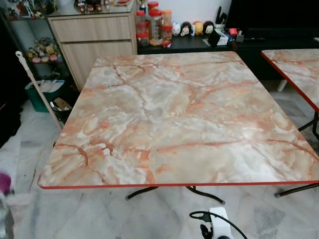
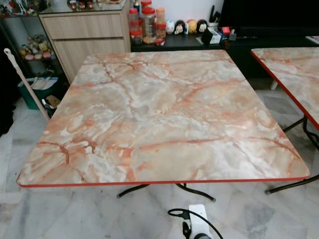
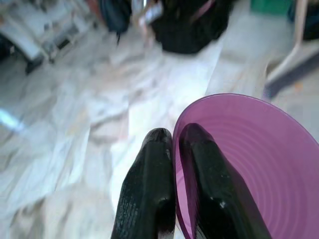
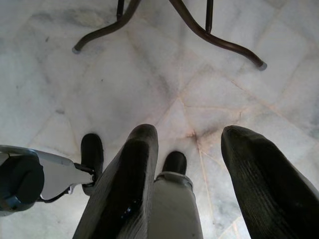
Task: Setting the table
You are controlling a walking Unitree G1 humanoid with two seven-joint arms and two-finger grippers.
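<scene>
- Pinching the rim of a purple bowl [image 3: 249, 164], the left end effector [image 3: 174, 144] is carrying it low over the floor [image 3: 75, 124]; it looks light, rigid plastic, slippery at the lip.
- Right end effector [image 4: 189, 144] is hanging wide apart, idle.
- Marble-patterned table [image 1: 179, 114] is waiting ahead.

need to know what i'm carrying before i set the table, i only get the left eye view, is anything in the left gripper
Observer: Yes. The left gripper is shut on the rim of a purple ribbed plastic bowl.
Operator: and the right one
Observer: The right gripper is open and holds nothing, hanging over the pale marble floor.
Operator: what's under the table
Observer: Dark curved metal table legs stand on that floor, just ahead of the right gripper.
</scene>
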